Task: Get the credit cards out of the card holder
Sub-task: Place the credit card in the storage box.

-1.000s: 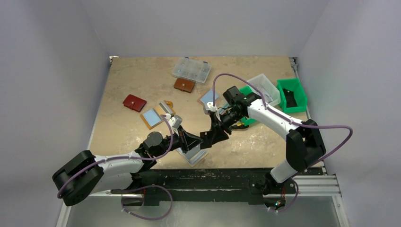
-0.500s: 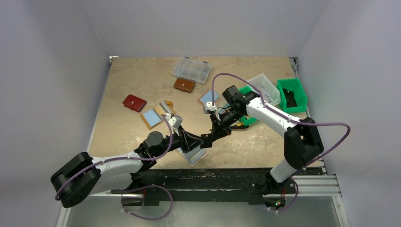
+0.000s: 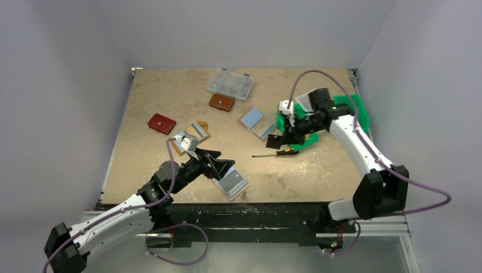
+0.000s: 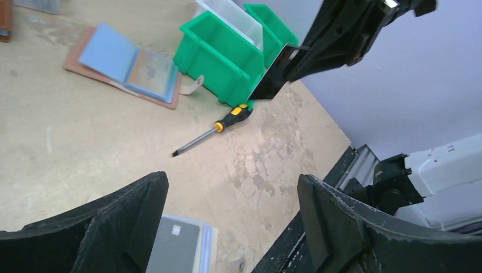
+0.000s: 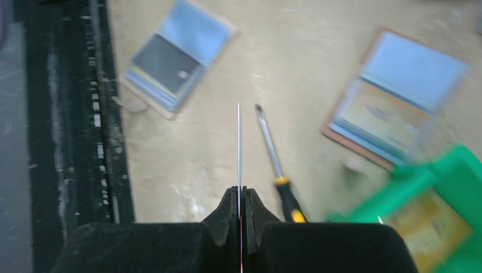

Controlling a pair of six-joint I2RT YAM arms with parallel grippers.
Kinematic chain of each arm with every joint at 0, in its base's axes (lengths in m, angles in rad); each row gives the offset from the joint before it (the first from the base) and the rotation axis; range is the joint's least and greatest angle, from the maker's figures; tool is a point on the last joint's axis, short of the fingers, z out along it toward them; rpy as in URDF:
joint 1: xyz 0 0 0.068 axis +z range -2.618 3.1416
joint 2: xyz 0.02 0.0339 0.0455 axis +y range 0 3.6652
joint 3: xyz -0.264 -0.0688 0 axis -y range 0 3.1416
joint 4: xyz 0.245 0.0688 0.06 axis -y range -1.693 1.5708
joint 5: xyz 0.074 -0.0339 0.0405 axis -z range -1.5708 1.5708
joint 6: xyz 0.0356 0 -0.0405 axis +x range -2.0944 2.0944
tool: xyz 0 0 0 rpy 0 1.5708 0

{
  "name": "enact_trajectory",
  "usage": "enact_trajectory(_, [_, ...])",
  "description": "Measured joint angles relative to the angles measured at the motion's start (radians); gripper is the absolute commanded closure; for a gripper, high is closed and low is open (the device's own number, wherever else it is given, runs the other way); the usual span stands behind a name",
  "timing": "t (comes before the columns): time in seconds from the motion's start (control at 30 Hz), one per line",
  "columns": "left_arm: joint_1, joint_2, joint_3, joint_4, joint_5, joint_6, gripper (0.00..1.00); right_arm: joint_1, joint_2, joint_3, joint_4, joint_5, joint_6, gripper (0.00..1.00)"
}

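Note:
The card holder [image 3: 230,183] lies open near the table's front edge, a dark grey card showing in its pale blue sleeves [image 4: 182,247] [image 5: 170,62]. My left gripper [image 3: 217,163] [image 4: 231,187] hovers just above and to the left of it, open and holding nothing. My right gripper [image 3: 282,138] [image 5: 239,190] is shut on a thin credit card [image 5: 239,142], seen edge-on between its fingers. From the left wrist view that card [image 4: 273,77] hangs in front of the green bin [image 4: 219,54].
A yellow-and-black screwdriver [image 3: 273,152] lies mid-table. Green bins [image 3: 307,138] stand at the right. A second open holder [image 3: 257,122] and a third [image 3: 190,133] lie further back, with a red wallet [image 3: 161,123], a brown wallet [image 3: 221,102] and a clear compartment box [image 3: 230,83].
The grippers met over the near holder. My right gripper shut on the card and carried it right toward the green bin. My left gripper opened and drew back to the left.

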Motion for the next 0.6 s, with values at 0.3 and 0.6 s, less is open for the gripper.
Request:
enact_trajectory(0.3, [0.0,-0.178,0.008,-0.251,-0.09,0.011,0.09,-0.433,-0.028,0.134,-0.105,0.253,-0.123,1.0])
enact_trajectory(0.6, [0.0,-0.155,0.008,-0.322,-0.108,0.034,0.1,-0.618,0.245,0.438,-0.136,0.527,-0.148,0.98])
